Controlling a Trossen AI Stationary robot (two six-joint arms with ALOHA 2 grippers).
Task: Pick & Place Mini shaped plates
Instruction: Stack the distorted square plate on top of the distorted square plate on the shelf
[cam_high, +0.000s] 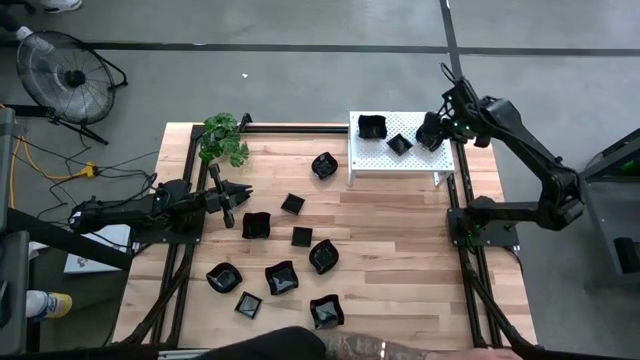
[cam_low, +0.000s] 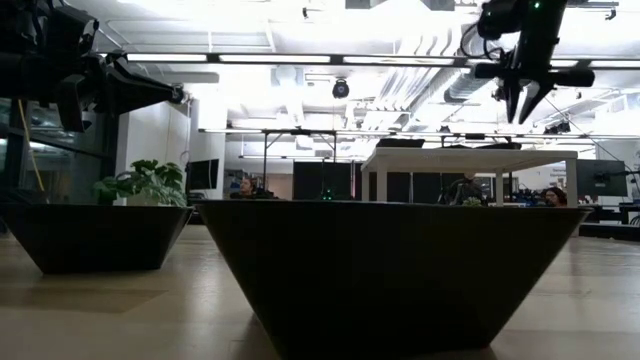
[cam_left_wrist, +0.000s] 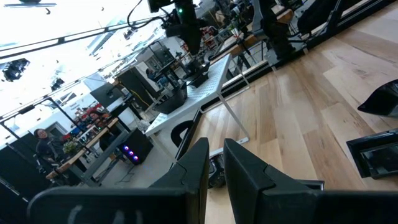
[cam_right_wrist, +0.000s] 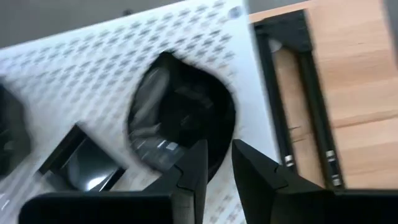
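Observation:
Several small glossy black mini shaped plates (cam_high: 281, 278) lie scattered on the wooden table. Three more rest on the white perforated rack (cam_high: 380, 160) at the far right: a wavy one (cam_high: 372, 127), a square one (cam_high: 399, 144) and a rounded one (cam_right_wrist: 180, 118). My right gripper (cam_right_wrist: 217, 160) hangs just above the rounded plate, pointing steeply down, its fingers a little apart with nothing between them; in the low view it (cam_low: 527, 103) is clear of the rack top. My left gripper (cam_high: 235, 200) waits level at the table's left, its fingers narrowly apart and empty.
A potted plant (cam_high: 225, 138) stands at the far left corner. A person's arm (cam_high: 380, 347) shows at the near edge. Black frame rails (cam_high: 458, 215) run along the table's sides. Bare wood lies between the rack and the scattered plates.

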